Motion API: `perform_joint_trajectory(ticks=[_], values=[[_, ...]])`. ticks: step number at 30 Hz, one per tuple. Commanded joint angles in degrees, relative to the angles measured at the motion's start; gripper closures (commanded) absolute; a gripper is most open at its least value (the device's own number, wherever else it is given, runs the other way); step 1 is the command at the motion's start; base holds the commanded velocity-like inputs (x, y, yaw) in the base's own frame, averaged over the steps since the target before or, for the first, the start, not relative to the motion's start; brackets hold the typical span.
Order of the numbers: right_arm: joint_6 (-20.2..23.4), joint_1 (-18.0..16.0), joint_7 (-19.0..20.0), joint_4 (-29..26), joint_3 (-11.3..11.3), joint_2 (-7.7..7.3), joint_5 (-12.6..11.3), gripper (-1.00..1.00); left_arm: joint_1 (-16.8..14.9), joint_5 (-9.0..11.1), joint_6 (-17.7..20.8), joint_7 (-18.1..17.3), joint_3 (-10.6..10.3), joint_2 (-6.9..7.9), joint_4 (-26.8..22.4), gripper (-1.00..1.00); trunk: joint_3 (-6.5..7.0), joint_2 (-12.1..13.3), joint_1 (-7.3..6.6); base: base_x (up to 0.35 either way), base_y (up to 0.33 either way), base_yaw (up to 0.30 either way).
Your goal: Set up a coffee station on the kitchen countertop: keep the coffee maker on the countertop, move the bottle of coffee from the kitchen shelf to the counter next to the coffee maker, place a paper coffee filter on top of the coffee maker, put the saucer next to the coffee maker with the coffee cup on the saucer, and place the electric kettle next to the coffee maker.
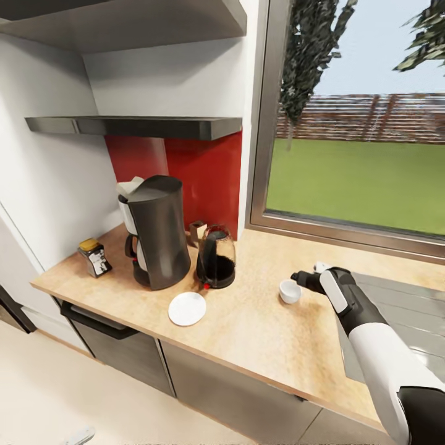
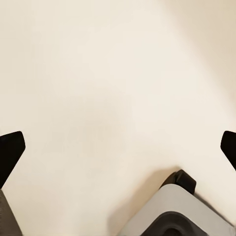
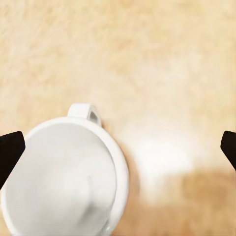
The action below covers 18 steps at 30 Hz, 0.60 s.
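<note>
— So, where is the cup [image 1: 289,290] sitting?

— On the counter [image 1: 259,334], upright, mouth up, well apart from the saucer [image 1: 187,308]. From the right wrist camera the cup [image 3: 64,177] is seen from straight above, its small handle [image 3: 84,112] sticking out sideways over bare wood grain.

— And the right gripper [image 1: 307,277]?

— Just beside the cup, on the window side. In the wrist view its two dark fingertips [image 3: 10,152] sit at opposite edges, wide apart, with nothing between them but cup and counter.

— The other things?

— The coffee maker [image 1: 156,232] stands tall near the red wall, the kettle [image 1: 216,256] touching or nearly touching its right side, the saucer just in front of both. The coffee jar [image 1: 94,257] stands upright left of the maker, near the counter's left end.

— Room to move?

— Open counter lies between cup and saucer. To the right, the counter meets a grey sink area [image 1: 414,309].

— The left gripper [image 2: 118,147]?

— Its fingertips are spread wide over pale floor [image 2: 98,73].
</note>
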Motion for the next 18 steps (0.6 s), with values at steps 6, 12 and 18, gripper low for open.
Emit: perform_joint_trajectory(ticks=[6,12,18], values=[[0.2,0.0,-0.5,-0.1,0.0,-0.02,-0.6,-1.0,0.0,-0.2,0.1,0.1,0.4,0.01,-0.1,-1.0,-0.68,-0.1,0.02,-0.002,0.0,0.0],[0.2,0.0,-0.5,-0.1,0.0,0.0,-0.6,-1.0,0.0,-0.2,0.1,0.1,0.4,0.01,-0.1,-1.0,-1.24,-0.1,0.02,0.0,0.0,0.0],[0.2,0.0,-0.5,0.0,0.0,-0.01,-0.6,-1.0,0.0,-0.2,0.1,0.1,0.4,-0.03,-0.1,-1.0,-1.8,-0.1,0.02,0.0,0.0,0.0]])
